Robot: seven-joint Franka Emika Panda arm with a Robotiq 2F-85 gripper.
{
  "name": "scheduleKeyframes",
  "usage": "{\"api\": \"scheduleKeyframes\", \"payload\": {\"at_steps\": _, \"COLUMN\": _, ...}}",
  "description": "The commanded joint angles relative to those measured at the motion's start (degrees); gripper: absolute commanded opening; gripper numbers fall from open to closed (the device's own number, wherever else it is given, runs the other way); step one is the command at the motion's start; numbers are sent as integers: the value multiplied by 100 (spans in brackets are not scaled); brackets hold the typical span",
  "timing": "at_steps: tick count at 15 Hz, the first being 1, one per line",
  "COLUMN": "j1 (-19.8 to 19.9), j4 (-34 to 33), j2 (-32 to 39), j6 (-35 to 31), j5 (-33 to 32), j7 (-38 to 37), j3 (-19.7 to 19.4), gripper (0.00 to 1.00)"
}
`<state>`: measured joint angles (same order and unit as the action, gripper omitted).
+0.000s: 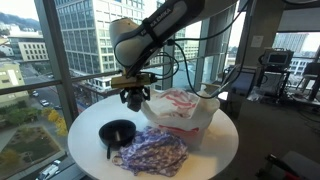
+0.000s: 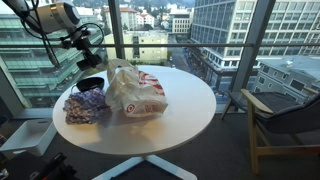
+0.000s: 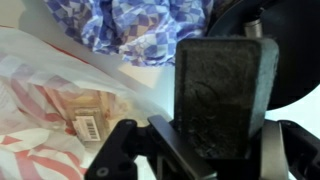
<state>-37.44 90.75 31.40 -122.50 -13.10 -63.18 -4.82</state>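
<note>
I am working at a round white table (image 1: 228, 150) set against floor-to-ceiling windows, with city towers and streets far below. In an exterior view a wooden-armed chair (image 2: 278, 118) stands off to the side of the table (image 2: 190, 112).

The gripper (image 1: 133, 99) hangs low over the table's rim on the window side, just at one end of a white plastic bag with red print (image 1: 185, 112). In an exterior view I see the gripper (image 2: 88, 58) above that same end of the bag (image 2: 138, 92). I cannot make out whether it touches the plastic.

The bag lies slumped near the middle of the table. Its long axis runs across the tabletop, from the end under the gripper toward the far rim. It is crumpled and puffed up rather than flat, and I cannot tell which way its mouth points. From the wrist, the bag (image 3: 40, 90) fills the left of the view, and a barcode label (image 3: 88, 126) shows through the thin film.

The fingers I cannot judge. One dark, ribbed pad (image 3: 225, 95) blocks the wrist view just right of centre, so I cannot tell whether they stand apart, together or pinched on plastic.

A blue and white patterned cloth (image 1: 150, 152) lies bunched just beside the bag, touching it; it also shows at the top of the wrist view (image 3: 130, 25). A black bowl (image 1: 118, 130) sits near the gripper, next to the cloth (image 2: 85, 108).
</note>
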Motion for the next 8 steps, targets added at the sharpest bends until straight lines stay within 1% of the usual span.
{"api": "scheduleKeyframes", "payload": {"at_steps": 1, "j1": 442, "j4": 802, "j2": -646, "j6": -58, "j5": -237, "j7": -321, "j3": 135, "gripper": 11}}
{"api": "scheduleKeyframes", "payload": {"at_steps": 5, "j1": 1166, "j4": 980, "j2": -583, "j6": -105, "j5": -140, "j7": -68, "j3": 291, "gripper": 11}}
{"api": "scheduleKeyframes", "payload": {"at_steps": 7, "j1": 1438, "j4": 990, "j2": -449, "j6": -132, "j5": -216, "j7": 52, "j3": 278, "gripper": 12}}
{"api": "scheduleKeyframes", "payload": {"at_steps": 8, "j1": 1602, "j4": 975, "j2": -361, "j6": -169, "j5": -143, "j7": 173, "j3": 303, "gripper": 12}}
